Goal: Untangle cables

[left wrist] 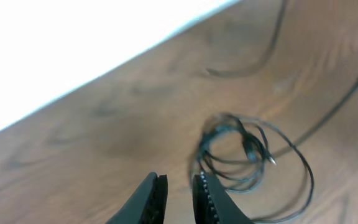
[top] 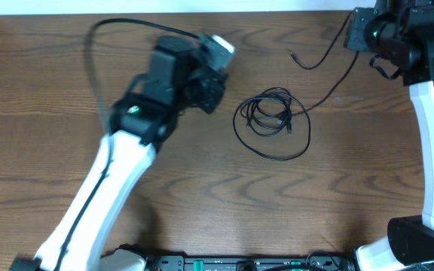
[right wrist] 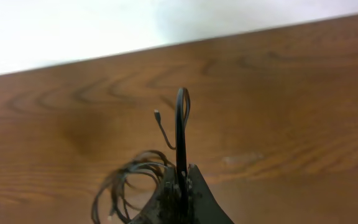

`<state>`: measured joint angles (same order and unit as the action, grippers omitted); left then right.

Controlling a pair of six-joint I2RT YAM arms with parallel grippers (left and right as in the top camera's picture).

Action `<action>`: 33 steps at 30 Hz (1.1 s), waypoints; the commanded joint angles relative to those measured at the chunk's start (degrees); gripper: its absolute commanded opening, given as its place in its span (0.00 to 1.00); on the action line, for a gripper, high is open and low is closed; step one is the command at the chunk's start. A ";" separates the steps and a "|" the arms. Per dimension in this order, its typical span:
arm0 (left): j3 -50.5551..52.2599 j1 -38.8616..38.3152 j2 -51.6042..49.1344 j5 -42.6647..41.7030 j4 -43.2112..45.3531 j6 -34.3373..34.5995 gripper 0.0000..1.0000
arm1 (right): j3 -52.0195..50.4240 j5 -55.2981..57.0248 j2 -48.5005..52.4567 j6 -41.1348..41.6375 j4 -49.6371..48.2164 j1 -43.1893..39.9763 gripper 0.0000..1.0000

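A coil of thin black cables lies on the brown table right of centre. One black strand runs from it up and right to my right gripper, which is shut on it. In the right wrist view the strand rises in a loop from the shut fingers, with a small plug end to the left and the coil at lower left. My left gripper hovers just left of the coil. Its jaws are slightly apart and empty, with the coil ahead to the right.
The table's far edge meets a white surface. A thicker black wire loops off the left arm at the back left. The right arm's white link and base stand along the right side. A control strip runs along the front edge.
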<state>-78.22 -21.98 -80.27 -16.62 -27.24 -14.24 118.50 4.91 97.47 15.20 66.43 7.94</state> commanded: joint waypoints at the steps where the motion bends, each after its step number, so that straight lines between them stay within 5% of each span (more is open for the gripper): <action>1: -1.42 2.36 4.00 1.25 -1.88 1.29 0.21 | -3.32 2.05 0.15 -0.94 -0.79 -0.24 0.01; 9: -1.42 3.78 0.57 -5.03 -5.64 0.96 0.47 | -4.50 1.99 0.15 -0.92 -1.90 -0.24 0.01; 22: -1.42 3.74 -17.25 -19.74 -2.69 -1.31 0.63 | -4.50 0.50 0.15 -2.03 -1.90 -0.24 0.01; 33: -1.42 1.92 -26.62 -29.81 -1.99 -7.21 0.64 | -4.50 -1.01 0.15 -2.23 -2.47 -0.24 0.01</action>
<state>-79.15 -18.96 -105.43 -41.08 -29.43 -17.69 114.13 4.38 97.56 13.82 64.05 7.94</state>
